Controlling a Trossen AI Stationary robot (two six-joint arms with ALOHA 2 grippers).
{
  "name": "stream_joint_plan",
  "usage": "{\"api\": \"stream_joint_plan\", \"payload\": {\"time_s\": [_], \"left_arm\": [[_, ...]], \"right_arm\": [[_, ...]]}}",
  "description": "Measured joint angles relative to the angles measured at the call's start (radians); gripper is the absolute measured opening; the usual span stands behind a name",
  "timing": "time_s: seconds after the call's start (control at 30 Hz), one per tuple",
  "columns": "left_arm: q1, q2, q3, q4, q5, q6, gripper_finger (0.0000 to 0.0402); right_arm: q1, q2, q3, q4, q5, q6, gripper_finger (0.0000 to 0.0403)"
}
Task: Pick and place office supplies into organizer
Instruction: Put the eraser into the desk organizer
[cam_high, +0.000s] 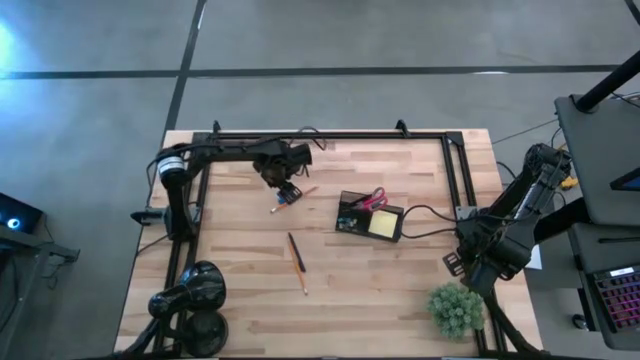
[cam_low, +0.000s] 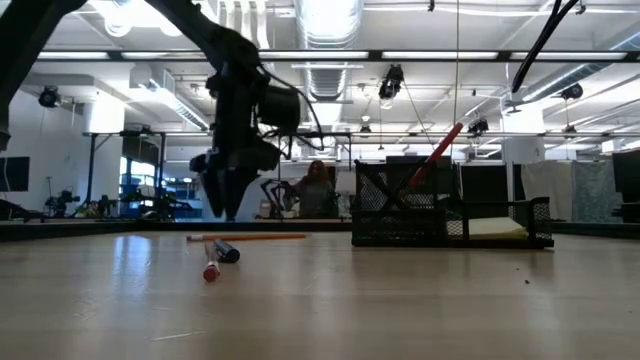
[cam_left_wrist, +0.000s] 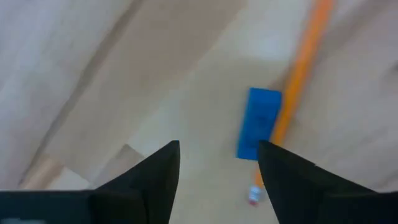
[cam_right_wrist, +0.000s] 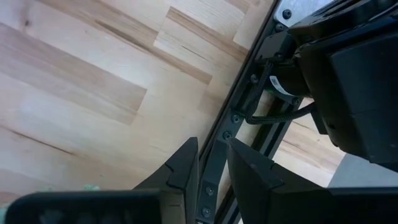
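The left gripper (cam_left_wrist: 217, 163) hovers, jaws apart, over the blue piece (cam_left_wrist: 257, 123) beside the orange pencil (cam_left_wrist: 297, 74); both lie partly under the right-hand jaw.

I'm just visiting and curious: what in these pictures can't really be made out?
- High view: what fills the organizer beside the scissors and yellow pad is too small to tell.
- Low view: the organizer's mesh wall hides its contents, except one red handle and the yellow pad.
- Left wrist view: the orange pencil runs off the edge, and the left tool covers the blue piece's end.
- Right wrist view: only table and frame; no supplies.
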Motion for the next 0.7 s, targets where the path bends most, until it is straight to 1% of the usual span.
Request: {"api": "stream_joint_plan", "payload": {"time_s": [0.13,0.33,0.6,0.7], "left_arm": [[0.026,0.000,-0.021,0.017,0.003,0.056,0.0201],[0.002,-0.001,-0.033,0.041,0.014,0.170,0.0201],[-0.002,-0.001,-0.091,0.058,0.047,0.165,0.0201],[-0.005,-0.001,-0.094,0.078,0.053,0.139,0.0201]], "right_arm": [[0.000,0.000,0.000,0.001,0.000,-0.001,0.0077],[0.000,0.000,0.000,0.005,-0.002,-0.001,0.0077],[0.000,0.000,-0.001,0.005,-0.003,-0.003,0.0077],[0.000,0.000,-0.001,0.005,-0.003,-0.013,0.0077]]}}
